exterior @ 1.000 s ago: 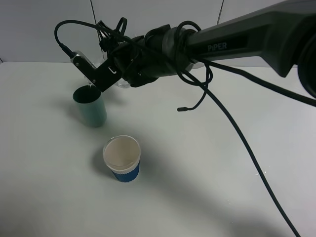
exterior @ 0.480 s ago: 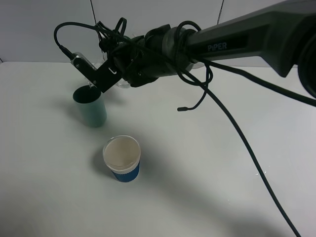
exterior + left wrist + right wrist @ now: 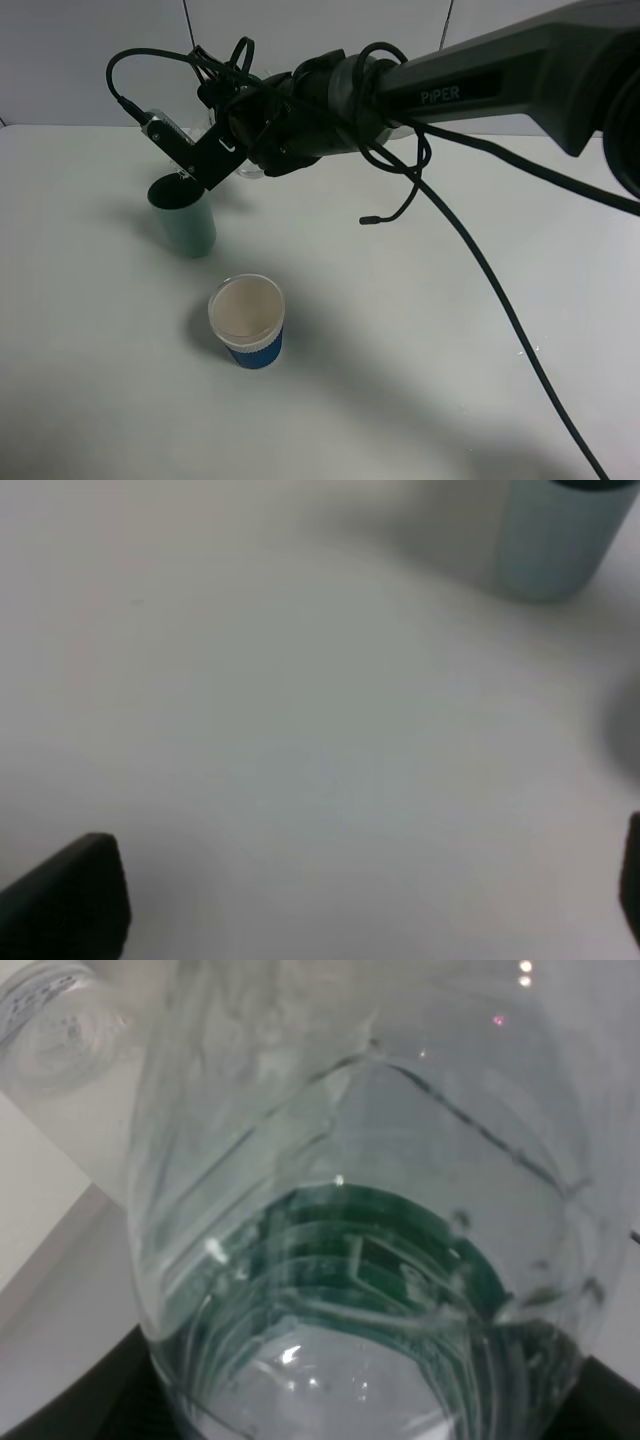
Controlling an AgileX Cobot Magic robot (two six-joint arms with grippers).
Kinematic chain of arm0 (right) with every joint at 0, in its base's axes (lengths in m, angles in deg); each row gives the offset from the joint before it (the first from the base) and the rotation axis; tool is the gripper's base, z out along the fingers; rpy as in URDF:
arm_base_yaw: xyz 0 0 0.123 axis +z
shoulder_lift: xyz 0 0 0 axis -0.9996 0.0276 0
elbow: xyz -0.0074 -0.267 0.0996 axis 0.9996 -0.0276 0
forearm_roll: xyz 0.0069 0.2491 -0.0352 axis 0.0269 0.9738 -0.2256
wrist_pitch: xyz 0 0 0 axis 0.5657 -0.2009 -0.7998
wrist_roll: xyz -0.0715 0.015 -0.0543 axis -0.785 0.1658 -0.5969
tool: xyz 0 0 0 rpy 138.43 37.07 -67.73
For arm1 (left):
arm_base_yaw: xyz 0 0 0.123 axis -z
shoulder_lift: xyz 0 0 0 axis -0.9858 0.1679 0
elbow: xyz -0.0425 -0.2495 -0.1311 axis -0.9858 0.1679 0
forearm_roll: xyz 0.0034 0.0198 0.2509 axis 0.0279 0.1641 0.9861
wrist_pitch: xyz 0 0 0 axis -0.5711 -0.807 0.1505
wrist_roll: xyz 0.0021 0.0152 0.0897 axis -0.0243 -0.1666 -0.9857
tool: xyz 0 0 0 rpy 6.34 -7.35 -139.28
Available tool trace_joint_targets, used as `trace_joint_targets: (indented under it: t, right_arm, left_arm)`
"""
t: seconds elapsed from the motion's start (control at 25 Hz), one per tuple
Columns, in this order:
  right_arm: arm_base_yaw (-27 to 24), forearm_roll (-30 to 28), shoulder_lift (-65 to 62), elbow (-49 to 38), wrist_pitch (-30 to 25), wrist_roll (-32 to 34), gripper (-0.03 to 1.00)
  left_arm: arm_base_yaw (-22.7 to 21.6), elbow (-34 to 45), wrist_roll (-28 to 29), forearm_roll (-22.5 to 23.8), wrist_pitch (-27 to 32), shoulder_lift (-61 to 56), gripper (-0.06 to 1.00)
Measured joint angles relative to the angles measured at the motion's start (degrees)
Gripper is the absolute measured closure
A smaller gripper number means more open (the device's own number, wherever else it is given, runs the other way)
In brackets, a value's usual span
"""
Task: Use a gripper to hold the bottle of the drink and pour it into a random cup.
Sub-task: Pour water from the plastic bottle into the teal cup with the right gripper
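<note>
My right gripper (image 3: 238,105) reaches across to the left of the exterior high view and is shut on the bottle of the drink (image 3: 247,171). It holds the bottle tilted just above the rim of a dark green cup (image 3: 184,218). The arm hides most of the bottle there. In the right wrist view the clear bottle (image 3: 360,1260) fills the frame, with its green label seen through the plastic and its open neck (image 3: 45,1015) pointing away. My left gripper (image 3: 340,910) is open and empty over bare table, with the green cup (image 3: 560,540) some way ahead of it.
A blue paper cup with a white rim (image 3: 247,321) stands in front of the green cup, apart from it. The right arm's black cables (image 3: 480,270) hang across the white table (image 3: 430,380). A white wall runs behind the table.
The right gripper and the bottle are still over the green cup. The cups have not moved.
</note>
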Motion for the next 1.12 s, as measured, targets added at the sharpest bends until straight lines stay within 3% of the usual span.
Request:
trace_joint_targets:
  t: [1.12]
  right_arm:
    - [0.0, -4.29, 0.0, 0.0, 0.05, 2.82, 0.39]
  left_arm:
    - [0.0, 0.0, 0.0, 0.0, 0.0, 0.0, -0.05]
